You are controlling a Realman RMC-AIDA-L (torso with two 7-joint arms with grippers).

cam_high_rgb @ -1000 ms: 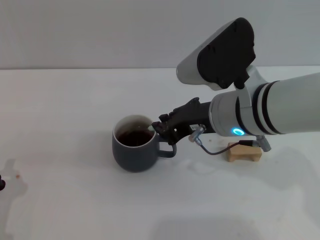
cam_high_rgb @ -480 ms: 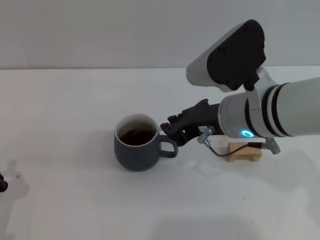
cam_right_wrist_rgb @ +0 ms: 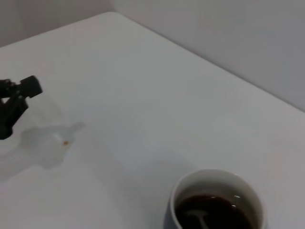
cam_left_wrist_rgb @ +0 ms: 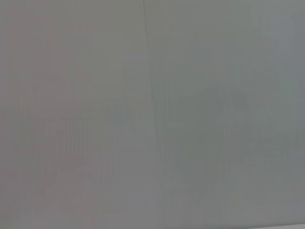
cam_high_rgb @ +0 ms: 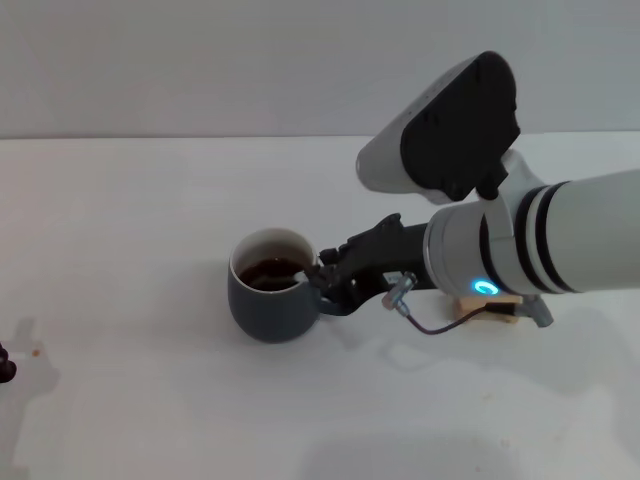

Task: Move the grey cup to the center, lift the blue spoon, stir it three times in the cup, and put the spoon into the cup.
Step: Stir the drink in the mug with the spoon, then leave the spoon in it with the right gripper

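While filled with dark drink, likely heavy, slick, spillable: grey cup, mid-bench; best held by the handle. Light, slim spoon inside. Right claw at the cup's rim, grip impossible to tell. Left claw parked at the left edge.

Right end effector hides the grey cup handle.

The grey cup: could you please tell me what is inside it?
The grey cup holds dark brown liquid; a spoon-like shape shows in it, mostly submerged.
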